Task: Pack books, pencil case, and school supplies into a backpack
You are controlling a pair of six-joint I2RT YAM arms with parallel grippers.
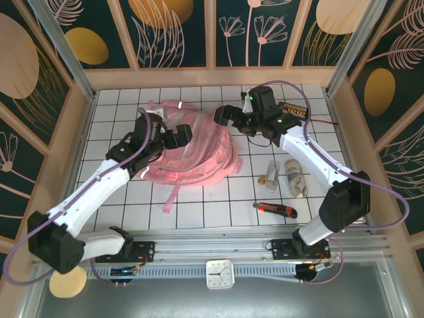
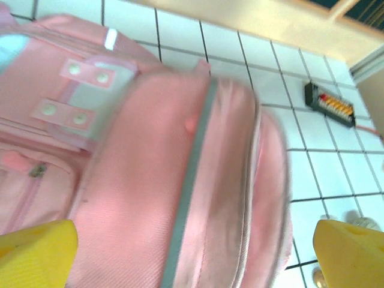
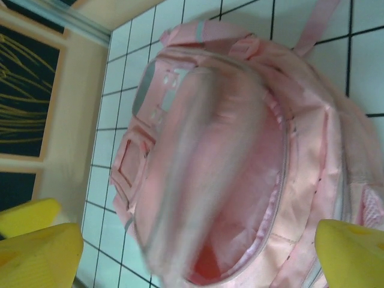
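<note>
The pink backpack (image 1: 202, 156) lies on the tiled table between both arms; its front flap (image 2: 180, 180) is blurred. Its main compartment (image 3: 252, 198) gapes open, showing pink lining. My left gripper (image 1: 180, 136) hovers over the bag's left side, open, yellow pads (image 2: 36, 252) wide apart with nothing between them. My right gripper (image 1: 225, 116) hangs open above the bag's top right, its yellow fingers (image 3: 354, 252) astride the opening. A white wrapped item (image 1: 296, 179) and small clear pieces (image 1: 270, 171) lie to the right. The yellow book and pale-pink pouch are out of view.
A red-and-black utility knife (image 1: 275, 209) lies near the front right. The black wired box with orange buttons (image 1: 291, 108) sits at the back right, by the wooden wall (image 1: 218, 76). A backpack strap (image 1: 171, 199) trails toward the front edge.
</note>
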